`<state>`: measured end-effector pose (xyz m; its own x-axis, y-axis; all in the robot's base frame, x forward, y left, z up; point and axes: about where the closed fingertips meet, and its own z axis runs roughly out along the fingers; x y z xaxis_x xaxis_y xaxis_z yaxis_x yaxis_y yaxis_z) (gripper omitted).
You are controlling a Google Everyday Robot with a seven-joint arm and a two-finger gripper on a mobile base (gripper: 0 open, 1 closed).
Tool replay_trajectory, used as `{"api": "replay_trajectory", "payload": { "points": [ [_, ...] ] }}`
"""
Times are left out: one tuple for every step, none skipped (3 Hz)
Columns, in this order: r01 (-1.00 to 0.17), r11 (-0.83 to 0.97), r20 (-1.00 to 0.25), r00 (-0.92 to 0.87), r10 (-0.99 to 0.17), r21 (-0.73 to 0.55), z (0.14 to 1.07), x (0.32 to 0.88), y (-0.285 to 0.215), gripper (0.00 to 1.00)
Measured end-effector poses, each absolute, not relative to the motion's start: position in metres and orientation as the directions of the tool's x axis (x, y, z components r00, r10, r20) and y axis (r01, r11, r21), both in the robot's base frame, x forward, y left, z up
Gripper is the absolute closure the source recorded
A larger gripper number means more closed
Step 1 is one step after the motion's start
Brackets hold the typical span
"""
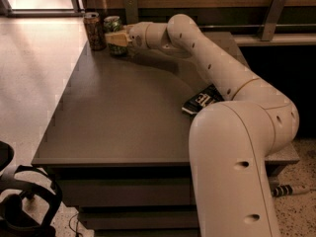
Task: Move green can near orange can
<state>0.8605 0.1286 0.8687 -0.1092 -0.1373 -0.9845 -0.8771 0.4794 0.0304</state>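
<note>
The green can (112, 23) stands upright at the far left corner of the dark table (123, 117). The orange can (93, 31) stands upright just to its left, a small gap apart. My gripper (115, 38) reaches in from the right at the end of my white arm (212, 63). Its pale fingers (117, 38) open in front of the green can's middle and hide that part of the label. The green can rests on the table surface.
A dark flat packet with white lettering (200, 101) lies on the table by my arm's elbow. A wall rail runs along the table's far edge. The table's left edge drops to a pale floor (29, 83). Black equipment (22, 201) sits at the lower left.
</note>
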Motion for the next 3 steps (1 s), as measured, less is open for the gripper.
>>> {"api": "replay_trajectory", "payload": {
  "points": [
    [-0.877,0.479,-0.984,-0.109,-0.137,0.031,0.8689,0.8605,0.1288,0.39],
    [-0.877,0.479,-0.984,-0.109,-0.137,0.031,0.8688,0.8605,0.1290,0.15],
    [-0.879,0.475,-0.984,-0.110,-0.137,0.032,0.8677,0.8599,0.1325,0.00]
  ]
}}
